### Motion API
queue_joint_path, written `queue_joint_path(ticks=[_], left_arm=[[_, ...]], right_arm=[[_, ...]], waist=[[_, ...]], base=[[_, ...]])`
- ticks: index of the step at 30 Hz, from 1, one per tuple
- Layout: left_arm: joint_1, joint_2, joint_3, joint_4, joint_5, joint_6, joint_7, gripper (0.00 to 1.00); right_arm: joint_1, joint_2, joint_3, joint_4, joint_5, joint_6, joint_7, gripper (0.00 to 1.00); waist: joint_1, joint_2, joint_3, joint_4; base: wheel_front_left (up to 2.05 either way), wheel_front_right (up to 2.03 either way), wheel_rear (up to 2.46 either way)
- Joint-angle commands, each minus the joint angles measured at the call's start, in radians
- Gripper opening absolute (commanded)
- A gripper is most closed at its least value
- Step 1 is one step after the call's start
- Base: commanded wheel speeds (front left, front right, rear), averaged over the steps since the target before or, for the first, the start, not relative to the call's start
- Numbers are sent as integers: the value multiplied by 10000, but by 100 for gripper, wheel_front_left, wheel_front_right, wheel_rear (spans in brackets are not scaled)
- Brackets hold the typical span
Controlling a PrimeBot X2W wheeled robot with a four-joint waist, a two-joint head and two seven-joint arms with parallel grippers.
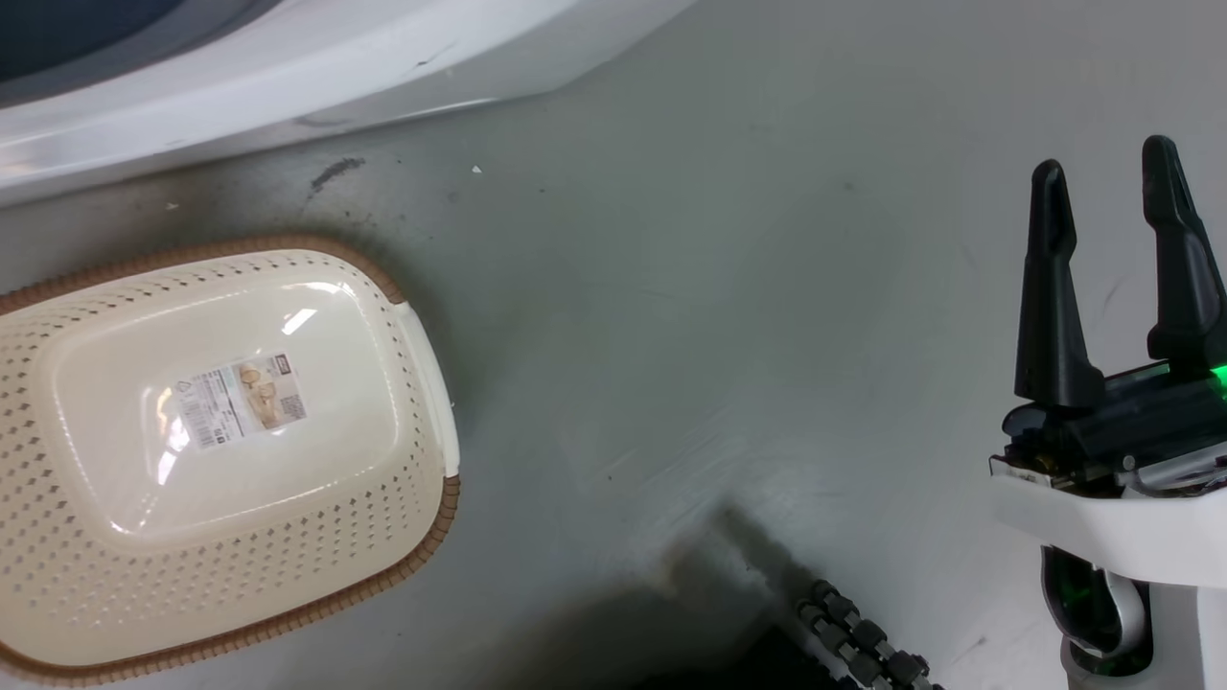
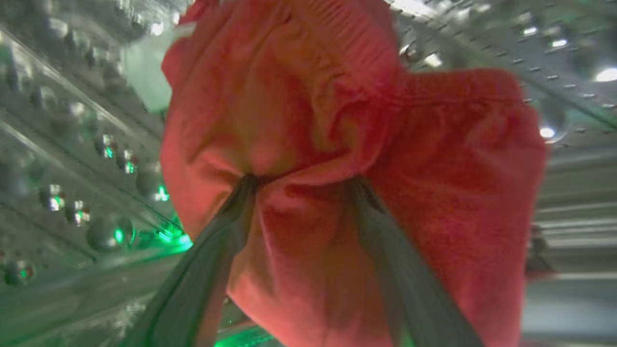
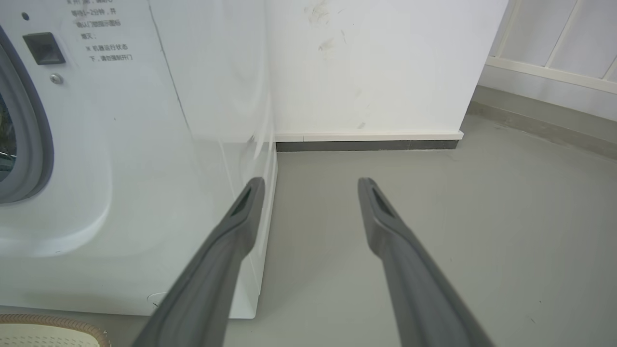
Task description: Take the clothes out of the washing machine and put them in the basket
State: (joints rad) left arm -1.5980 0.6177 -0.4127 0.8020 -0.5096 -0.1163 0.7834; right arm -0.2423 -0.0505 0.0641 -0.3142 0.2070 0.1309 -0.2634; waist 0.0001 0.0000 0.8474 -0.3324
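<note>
1. The left gripper (image 2: 301, 185) is seen in the left wrist view inside the perforated steel drum (image 2: 72, 144) of the washing machine (image 1: 288, 67)
2. Its two fingers are spread apart and pressed into the clothes (image 2: 308, 106), with red fabric bunched between and around the tips; the claw is not clenched on it
3. A pale cuff (image 2: 144, 72) is seen at the upper left edge of the clothes
4. The right gripper (image 1: 1104, 163) is held released above the grey floor (image 1: 719, 287), with nothing between its fingers
5. The basket (image 1: 403, 517) is placed on the floor just before the washing machine, and a label (image 1: 240, 401) is seen on its bottom
</note>
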Motion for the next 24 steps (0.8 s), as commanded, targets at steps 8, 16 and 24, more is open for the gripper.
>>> queue_joint_path(ticks=[8,16,24], left_arm=[[-971,-166,-149,504,-80,390,1613,100],[-1421,-271,-329,851,-51,498,2380,42],[-1695,-371,-433,1095,-213,312,2372,0]], right_arm=[[-193,5,199,-137,56,-3,-21,100],[-191,5,296,-254,123,-3,-21,100],[-253,5,368,-285,103,-3,-21,100]], waist=[[-1,0,521,-191],[-1,0,673,-267],[-1,0,699,-245]], base=[[0,0,0],[0,0,0],[0,0,0]])
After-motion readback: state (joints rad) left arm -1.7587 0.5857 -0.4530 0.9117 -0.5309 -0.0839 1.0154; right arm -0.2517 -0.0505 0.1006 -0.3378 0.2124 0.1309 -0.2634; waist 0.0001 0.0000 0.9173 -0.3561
